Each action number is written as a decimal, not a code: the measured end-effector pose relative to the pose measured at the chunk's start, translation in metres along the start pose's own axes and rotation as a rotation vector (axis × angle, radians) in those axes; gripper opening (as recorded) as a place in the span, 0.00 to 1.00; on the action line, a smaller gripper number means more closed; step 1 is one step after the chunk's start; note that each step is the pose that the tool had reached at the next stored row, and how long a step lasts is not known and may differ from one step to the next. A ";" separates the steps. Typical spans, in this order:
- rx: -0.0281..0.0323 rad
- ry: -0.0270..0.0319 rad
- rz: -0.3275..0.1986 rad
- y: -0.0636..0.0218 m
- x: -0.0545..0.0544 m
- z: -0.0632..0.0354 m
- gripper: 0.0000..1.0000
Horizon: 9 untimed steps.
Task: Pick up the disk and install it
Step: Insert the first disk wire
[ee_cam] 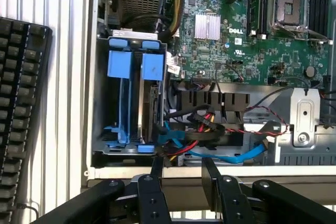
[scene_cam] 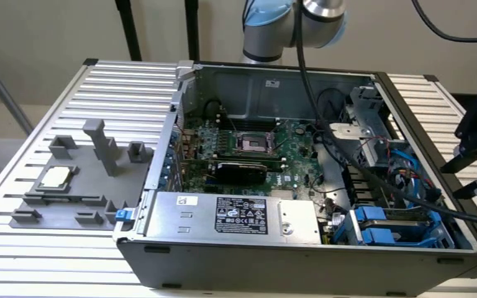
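The disk (ee_cam: 153,109) stands edge-on in the drive cage (ee_cam: 101,103) at the corner of the open computer case, its grey metal side showing between blue carrier rails (ee_cam: 119,95). In the exterior view the blue carriers (scene_cam: 385,225) sit at the case's near right corner. My gripper (ee_cam: 181,167) hovers just outside the case wall, a short way from the cage. Its black fingers (ee_cam: 156,167) stand apart with nothing between them. In the exterior view the gripper (scene_cam: 464,181) hangs over the case's right rim.
The green motherboard (scene_cam: 247,146) fills the case floor, with red, blue and black cables (ee_cam: 210,135) beside the cage. A silver power supply (scene_cam: 230,214) sits at the front. A grey fixture holding a small chip (scene_cam: 56,178) lies at the exterior view's left. A keyboard (ee_cam: 21,114) lies outside the case.
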<state>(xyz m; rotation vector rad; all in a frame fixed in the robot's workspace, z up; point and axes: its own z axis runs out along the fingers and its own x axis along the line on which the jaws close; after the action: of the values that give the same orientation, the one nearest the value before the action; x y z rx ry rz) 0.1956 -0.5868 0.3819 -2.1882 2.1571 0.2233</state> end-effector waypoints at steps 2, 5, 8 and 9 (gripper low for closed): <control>-0.0031 -0.0008 0.000 -0.0009 0.009 0.0009 0.42; -0.0060 -0.0025 0.001 -0.0013 0.023 0.0029 0.42; -0.0064 -0.0039 0.000 -0.0013 0.031 0.0066 0.42; -0.0064 -0.0044 0.000 -0.0009 0.033 0.0081 0.42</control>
<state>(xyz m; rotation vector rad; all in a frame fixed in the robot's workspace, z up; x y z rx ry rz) 0.1963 -0.6178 0.3691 -2.1888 2.1573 0.2351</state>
